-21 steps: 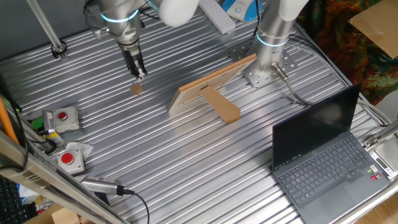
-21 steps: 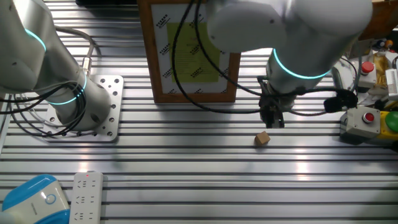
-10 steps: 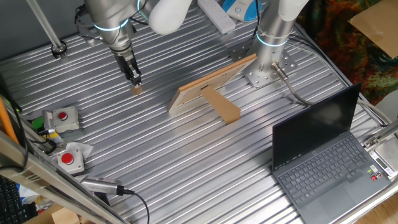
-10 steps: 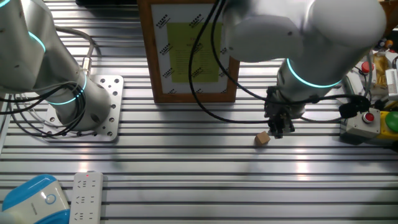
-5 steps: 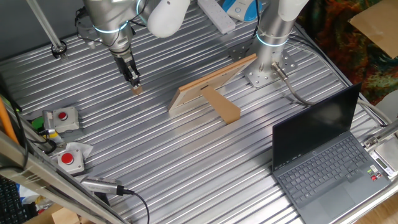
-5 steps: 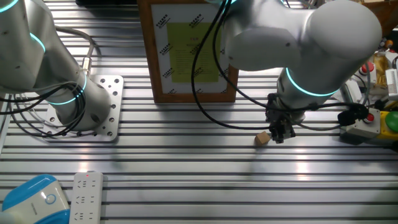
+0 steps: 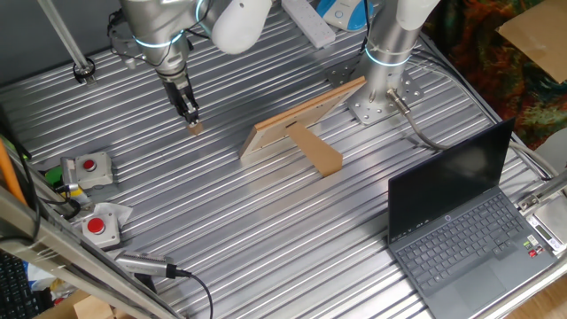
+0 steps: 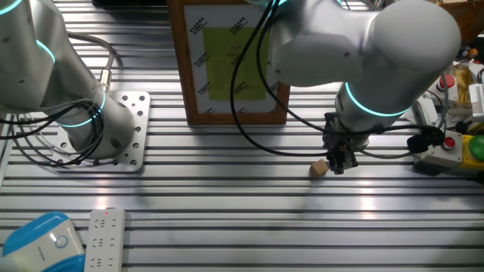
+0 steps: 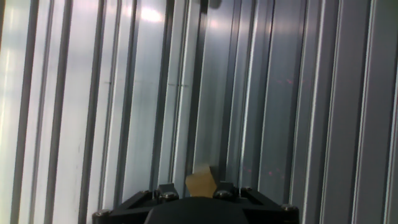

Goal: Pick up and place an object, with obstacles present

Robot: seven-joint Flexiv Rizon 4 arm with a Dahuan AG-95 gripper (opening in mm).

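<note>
The gripper (image 7: 190, 115) hangs low over the ribbed metal table (image 7: 266, 221), its dark fingers pointing down at the tiny tan wooden cube (image 7: 196, 127), which sits on the table's ridges left of the middle, toward the back, well apart from the obstacles. In the other fixed view the fingertips reach down just beside the cube (image 8: 320, 168), on its right, and the bulk of the arm (image 8: 355, 45) covers everything above the wrist, so the gap between the fingers is hard to read there. The hand view shows the black gripper (image 9: 202, 186) along the bottom edge; the cube (image 9: 200, 182) peeks up between the two finger mounts, its lower part cut off by that housing, and the fingertips themselves show on either side of the cube. Whether the jaws are pressed on the cube or merely straddle it cannot be told. Mid-table, the light-wood panel (image 7: 301, 120) stands on edge, tilted, with the brown rectangular bar (image 7: 317, 151) butting against its near face to form a T. From the other side the panel (image 8: 231, 64) shows a yellow-green printed sheet, its text too small to read and its top edge in view. A black laptop (image 7: 461, 221) stands open at the right
</note>
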